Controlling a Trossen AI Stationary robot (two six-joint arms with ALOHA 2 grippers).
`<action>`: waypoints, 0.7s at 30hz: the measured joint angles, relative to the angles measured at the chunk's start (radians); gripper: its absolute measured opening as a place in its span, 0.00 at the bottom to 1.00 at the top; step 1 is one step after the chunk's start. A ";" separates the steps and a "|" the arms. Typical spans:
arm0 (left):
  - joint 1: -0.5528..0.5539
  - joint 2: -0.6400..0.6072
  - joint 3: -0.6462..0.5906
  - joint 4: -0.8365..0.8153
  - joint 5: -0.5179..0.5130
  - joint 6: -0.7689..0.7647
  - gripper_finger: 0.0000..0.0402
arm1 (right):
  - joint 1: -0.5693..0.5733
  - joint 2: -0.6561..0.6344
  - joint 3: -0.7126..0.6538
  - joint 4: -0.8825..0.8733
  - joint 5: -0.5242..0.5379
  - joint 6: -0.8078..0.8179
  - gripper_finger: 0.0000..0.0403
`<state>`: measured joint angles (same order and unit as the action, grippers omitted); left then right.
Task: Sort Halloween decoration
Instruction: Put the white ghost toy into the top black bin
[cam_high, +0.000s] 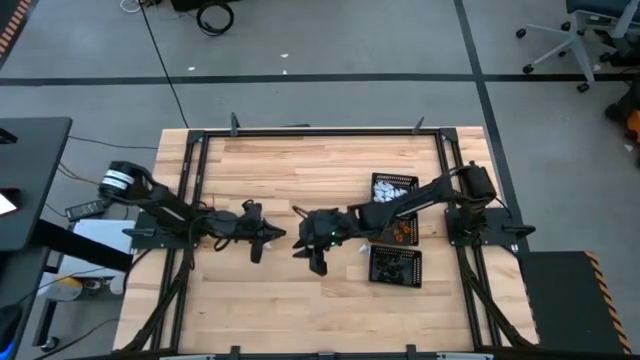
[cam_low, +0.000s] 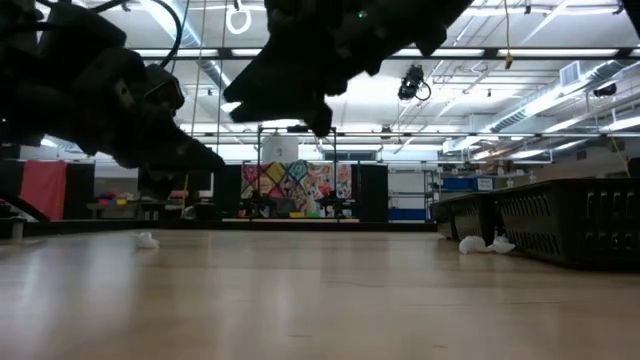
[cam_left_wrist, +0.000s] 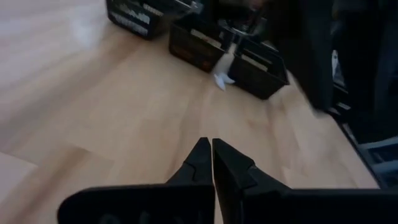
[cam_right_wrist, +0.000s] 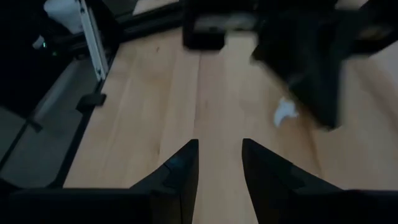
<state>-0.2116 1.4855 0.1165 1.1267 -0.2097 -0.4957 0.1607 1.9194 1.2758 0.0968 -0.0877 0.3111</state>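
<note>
High view: between picks; the left gripper (cam_high: 277, 236) is pressed together, the right gripper (cam_high: 299, 241) spread and empty; next, likely reaching the white trinket (cam_right_wrist: 285, 112) nearby.

The table (cam_high: 300, 160) is pale blond wood with a visible plank grain, framed by a black rail (cam_high: 320, 130). Both arms are matt black. Three trays at 3 o'clock are black mesh: one (cam_high: 392, 186) holds white trinkets, one (cam_high: 405, 232) orange, one (cam_high: 396, 266) black. A white trinket (cam_left_wrist: 223, 79) lies on the wood beside them. The floor (cam_high: 330, 50) is grey with dark lines.
</note>
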 joint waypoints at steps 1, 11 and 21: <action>0.003 -0.029 0.000 -0.031 -0.009 0.009 0.00 | 0.006 0.015 0.000 0.013 -0.003 0.000 0.32; 0.025 -0.342 0.079 -0.510 -0.059 0.144 0.00 | 0.006 0.179 0.000 0.254 -0.008 0.000 0.32; 0.022 -0.545 0.294 -1.052 -0.111 0.213 0.00 | -0.019 0.327 0.026 0.443 0.026 -0.068 0.54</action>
<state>-0.1898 0.9404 0.4106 0.0744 -0.3203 -0.2826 0.1418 2.2469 1.3014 0.5396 -0.0614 0.2430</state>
